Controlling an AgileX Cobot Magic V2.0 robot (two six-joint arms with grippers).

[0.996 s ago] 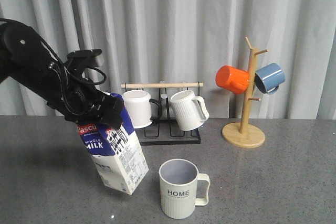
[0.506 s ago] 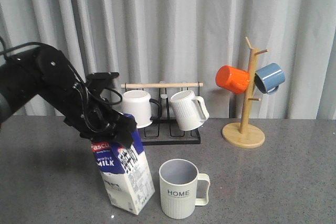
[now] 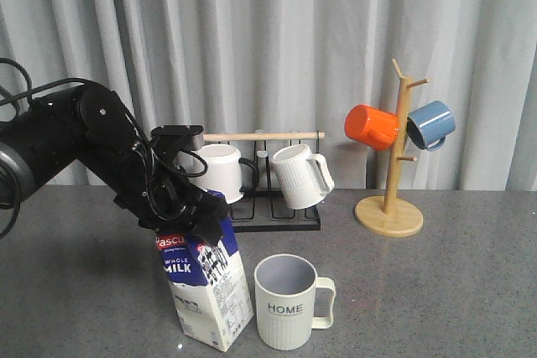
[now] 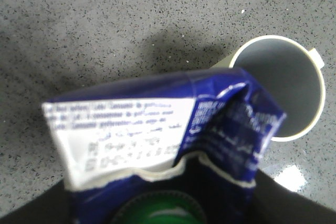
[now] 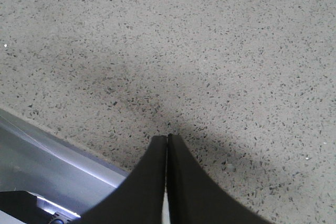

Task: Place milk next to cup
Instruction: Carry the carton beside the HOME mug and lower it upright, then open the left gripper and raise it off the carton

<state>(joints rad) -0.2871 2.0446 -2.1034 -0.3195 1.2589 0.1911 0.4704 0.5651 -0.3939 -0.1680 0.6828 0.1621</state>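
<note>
The blue and white milk carton (image 3: 205,287) stands tilted just left of the cream "HOME" cup (image 3: 289,301), almost touching it; I cannot tell whether its base rests on the table. My left gripper (image 3: 189,211) is shut on the carton's top. In the left wrist view the carton's gable (image 4: 157,129) and green cap (image 4: 160,213) fill the middle, with the cup's grey inside (image 4: 283,87) just beyond. My right gripper (image 5: 167,137) is shut and empty over bare table; it does not show in the front view.
A black rack (image 3: 273,207) with a plain white mug (image 3: 220,172) and a white ribbed mug (image 3: 299,175) stands behind. A wooden mug tree (image 3: 393,165) holding an orange mug (image 3: 372,127) and a blue mug (image 3: 431,124) is at the back right. A table edge (image 5: 52,156) shows by my right gripper.
My left gripper has carried the milk carton right and downward, bringing it from just left of the cup to right beside it. The cup has not moved.
</note>
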